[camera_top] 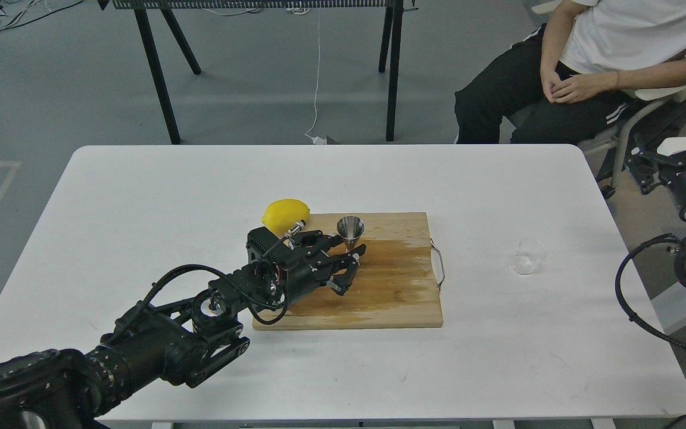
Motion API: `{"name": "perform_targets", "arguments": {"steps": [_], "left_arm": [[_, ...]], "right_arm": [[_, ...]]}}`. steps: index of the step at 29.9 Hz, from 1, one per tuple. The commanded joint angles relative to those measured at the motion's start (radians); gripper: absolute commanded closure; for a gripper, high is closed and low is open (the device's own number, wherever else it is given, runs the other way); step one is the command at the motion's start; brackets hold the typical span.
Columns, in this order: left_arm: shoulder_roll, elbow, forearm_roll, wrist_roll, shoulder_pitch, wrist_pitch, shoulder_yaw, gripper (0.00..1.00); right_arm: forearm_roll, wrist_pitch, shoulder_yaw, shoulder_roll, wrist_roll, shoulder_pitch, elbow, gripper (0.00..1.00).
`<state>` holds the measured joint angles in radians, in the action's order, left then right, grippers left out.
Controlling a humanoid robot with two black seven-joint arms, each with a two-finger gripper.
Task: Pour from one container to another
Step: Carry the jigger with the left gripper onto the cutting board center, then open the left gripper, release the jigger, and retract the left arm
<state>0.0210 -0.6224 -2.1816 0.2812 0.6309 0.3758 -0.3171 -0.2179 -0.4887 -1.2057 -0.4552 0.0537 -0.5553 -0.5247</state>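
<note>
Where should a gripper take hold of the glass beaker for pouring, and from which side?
Grip the glass beaker around its straight cylindrical wall, coming level from the table's right edge. It stands upright and alone there, and a side grip leaves the mouth free.

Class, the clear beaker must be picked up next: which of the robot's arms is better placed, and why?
Right. The beaker stands on the table's right side near the right arm, while the left gripper is by the jigger.

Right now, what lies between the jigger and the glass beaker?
Head view: wet cutting board, its metal handle, then bare white table between jigger and beaker.
</note>
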Motion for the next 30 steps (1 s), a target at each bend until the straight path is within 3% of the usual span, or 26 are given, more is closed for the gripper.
{"name": "perform_targets", "arguments": {"steps": [1,9,18,21,25,28,30], "left_arm": [[0.007,-0.01,0.0,0.006,0.0,0.002,0.0,0.44],[0.068,-0.033,0.0,0.01,-0.013,0.049,0.024,0.37],[0.391,-0.328,0.0,0.01,-0.077,0.051,0.02,0.36],[0.47,-0.384,0.0,0.013,-0.083,0.067,0.003,0.29],[0.488,-0.376,0.0,0.021,-0.071,0.058,-0.06,0.18],[0.497,-0.376,0.269,0.079,-0.054,0.041,-0.077,0.16],[0.516,-0.379,0.406,0.178,-0.028,0.04,-0.074,0.15]], "right_arm": [[0.0,0.0,0.0,0.0,0.0,0.0,0.0,0.0],[0.0,0.0,0.0,0.0,0.0,0.0,0.0,0.0],[0.008,0.0,0.044,-0.036,-0.003,0.005,-0.001,0.0],[0.008,0.0,0.049,-0.062,-0.006,0.006,0.002,0.0],[0.009,0.0,0.052,-0.082,-0.014,0.012,0.002,0.0],[0.008,0.0,0.051,-0.082,-0.012,0.014,0.002,0.0],[0.006,0.0,0.048,-0.082,-0.009,0.026,0.002,0.0]]}}
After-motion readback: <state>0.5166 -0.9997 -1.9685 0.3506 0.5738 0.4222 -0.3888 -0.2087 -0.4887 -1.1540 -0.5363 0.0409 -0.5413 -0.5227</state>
